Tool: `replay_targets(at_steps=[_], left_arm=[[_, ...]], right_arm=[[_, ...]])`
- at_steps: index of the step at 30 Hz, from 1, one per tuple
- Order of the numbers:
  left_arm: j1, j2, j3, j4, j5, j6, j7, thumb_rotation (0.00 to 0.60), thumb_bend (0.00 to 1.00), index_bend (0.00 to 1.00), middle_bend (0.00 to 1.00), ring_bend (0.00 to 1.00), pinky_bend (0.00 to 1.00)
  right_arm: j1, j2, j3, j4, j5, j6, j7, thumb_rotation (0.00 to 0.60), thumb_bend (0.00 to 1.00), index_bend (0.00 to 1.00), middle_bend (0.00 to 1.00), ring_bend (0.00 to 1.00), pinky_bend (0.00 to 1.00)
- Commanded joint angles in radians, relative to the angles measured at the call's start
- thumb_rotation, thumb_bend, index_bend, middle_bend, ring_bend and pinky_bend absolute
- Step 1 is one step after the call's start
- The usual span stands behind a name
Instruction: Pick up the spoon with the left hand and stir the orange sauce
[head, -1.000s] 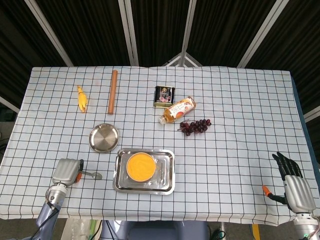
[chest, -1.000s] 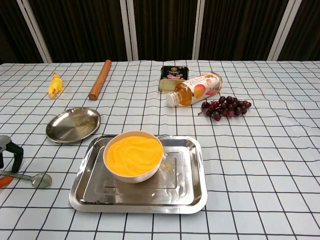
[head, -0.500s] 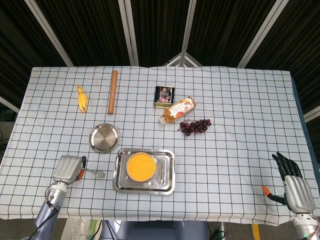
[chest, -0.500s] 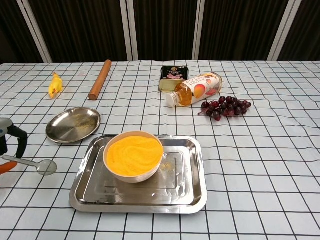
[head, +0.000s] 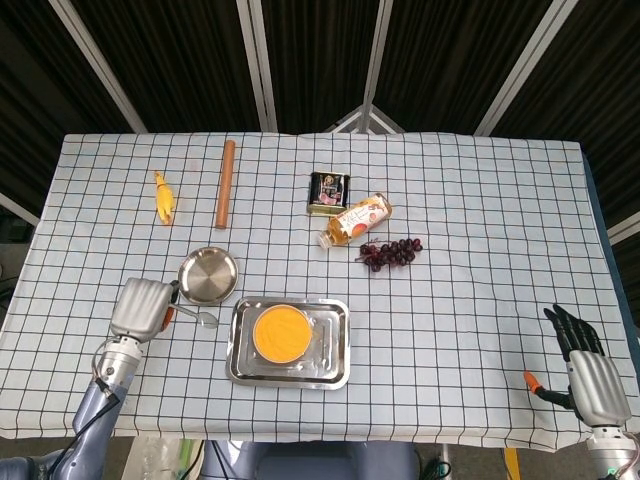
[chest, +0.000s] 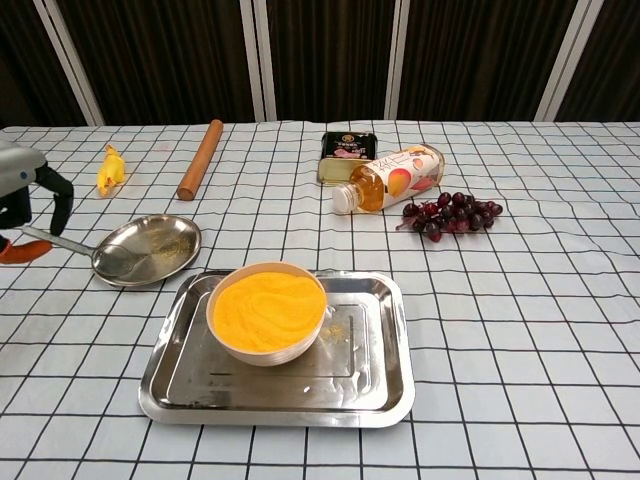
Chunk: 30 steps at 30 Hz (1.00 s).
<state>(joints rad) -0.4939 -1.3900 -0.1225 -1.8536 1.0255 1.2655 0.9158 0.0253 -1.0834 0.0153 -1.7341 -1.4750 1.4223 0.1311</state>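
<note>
Fingers of the left hand (head: 142, 307) grip the spoon (chest: 75, 246), lifted beside the orange sauce (head: 280, 332)

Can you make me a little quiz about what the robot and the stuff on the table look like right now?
1. True or false: the left hand holds the spoon.
2. What does the bowl of orange sauce sit in? A) round steel plate B) steel tray C) bare tablecloth
3. Fill in: the grapes lie right beside the ____.

Key: 1 true. 2 B, the steel tray. 3 bottle, which lies on its side.
</note>
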Motion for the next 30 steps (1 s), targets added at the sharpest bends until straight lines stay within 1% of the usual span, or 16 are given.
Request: replay_targets(at_steps=[1, 5, 10, 16, 21, 25, 27, 30], left_arm=[[-0.042, -0.027, -0.025, -0.008, -0.016, 0.004, 0.057, 0.600, 0.78, 0.72, 1.00, 0.99, 0.97], [-0.079, -0.069, -0.040, 0.001, -0.029, 0.003, 0.107, 0.600, 0.77, 0.72, 1.00, 0.99, 0.97], [-0.139, -0.143, -0.054, 0.009, -0.083, 0.006, 0.205, 0.600, 0.76, 0.71, 0.99, 0.99, 0.97], [-0.208, -0.237, -0.061, 0.022, -0.156, 0.018, 0.315, 0.600, 0.75, 0.70, 0.99, 0.99, 0.97], [-0.251, -0.311, -0.060, 0.050, -0.193, 0.031, 0.370, 0.600, 0.72, 0.68, 0.98, 0.98, 0.97], [-0.277, -0.359, -0.057, 0.066, -0.226, 0.045, 0.407, 0.600, 0.63, 0.65, 0.96, 0.97, 0.97], [-0.286, -0.375, -0.053, 0.070, -0.236, 0.053, 0.415, 0.600, 0.57, 0.62, 0.95, 0.96, 0.97], [-0.291, -0.386, -0.045, 0.071, -0.241, 0.065, 0.415, 0.600, 0.44, 0.57, 0.94, 0.96, 0.97]], right_arm=[[0.000, 0.002, 0.001, 0.000, 0.002, 0.000, 0.003, 0.600, 0.32, 0.00, 0.00, 0.00, 0.00], [0.000, 0.003, 0.005, 0.001, 0.008, 0.000, 0.010, 0.600, 0.32, 0.00, 0.00, 0.00, 0.00], [0.003, 0.001, 0.008, 0.004, 0.014, -0.005, 0.013, 0.600, 0.32, 0.00, 0.00, 0.00, 0.00], [0.001, 0.004, 0.016, 0.006, 0.025, -0.001, 0.025, 0.600, 0.32, 0.00, 0.00, 0.00, 0.00], [0.004, -0.002, 0.022, 0.009, 0.046, -0.011, 0.022, 0.600, 0.32, 0.00, 0.00, 0.00, 0.00], [0.004, 0.000, 0.027, 0.008, 0.050, -0.008, 0.026, 0.600, 0.32, 0.00, 0.00, 0.00, 0.00], [0.003, 0.002, 0.028, 0.009, 0.052, -0.009, 0.033, 0.600, 0.32, 0.00, 0.00, 0.00, 0.00], [0.004, 0.005, 0.029, 0.010, 0.052, -0.010, 0.039, 0.600, 0.32, 0.00, 0.00, 0.00, 0.00]])
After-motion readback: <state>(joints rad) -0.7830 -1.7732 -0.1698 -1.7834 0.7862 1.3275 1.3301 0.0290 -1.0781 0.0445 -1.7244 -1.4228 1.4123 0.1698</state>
